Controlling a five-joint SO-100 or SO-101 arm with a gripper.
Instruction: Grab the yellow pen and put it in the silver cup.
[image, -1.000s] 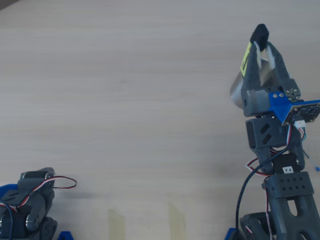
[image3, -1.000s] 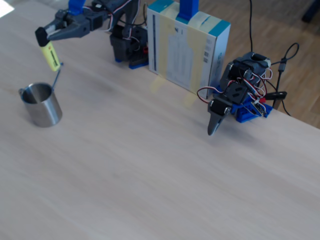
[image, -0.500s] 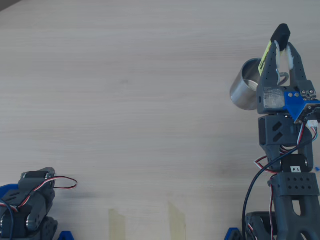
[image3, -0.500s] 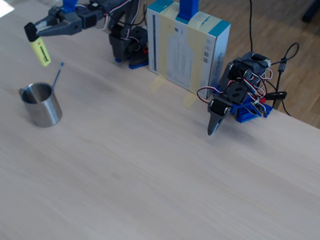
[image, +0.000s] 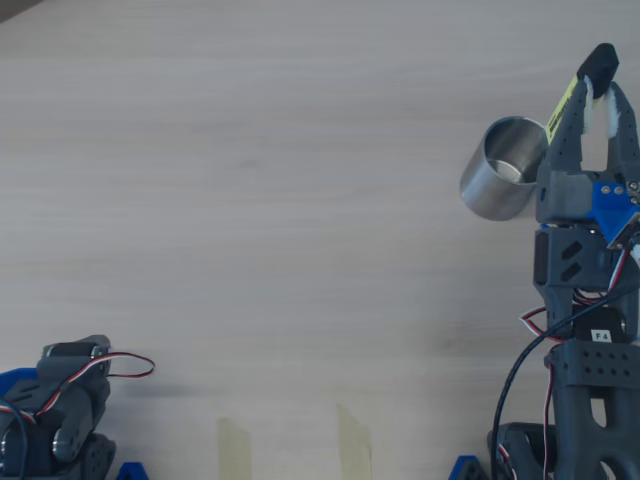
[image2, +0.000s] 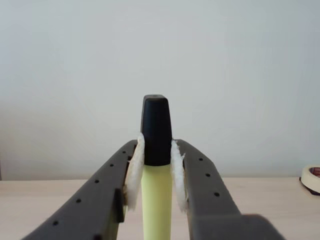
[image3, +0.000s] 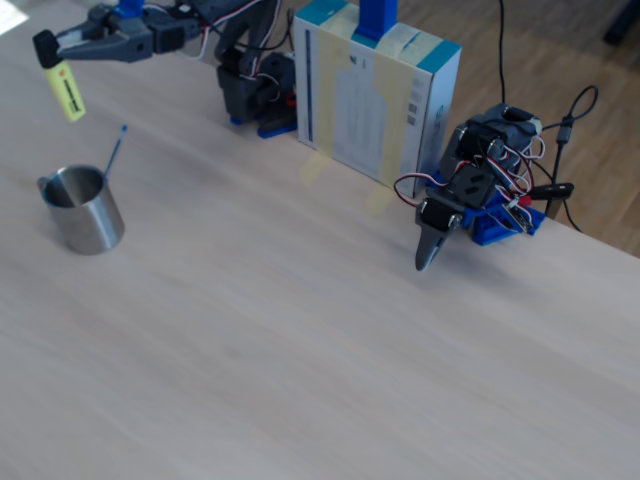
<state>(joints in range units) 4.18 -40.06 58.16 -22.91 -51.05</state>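
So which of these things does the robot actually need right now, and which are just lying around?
Needed:
yellow highlighter, held in the tool
steel mug

Lying about:
blue-capped pen
cardboard box
second, idle arm
tape roll

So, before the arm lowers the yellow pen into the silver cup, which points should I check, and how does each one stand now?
1. Grip: gripper shut on the yellow pen at its black cap, ok.
2. Pen hangs roughly upright: ok.
3. Pen above the silver cup mouth: not ok, it sits off to one side.
4. Cup upright: ok.
5. Cup empty: cannot tell.
6. Blue ballpoint lies clear of the cup: ok.
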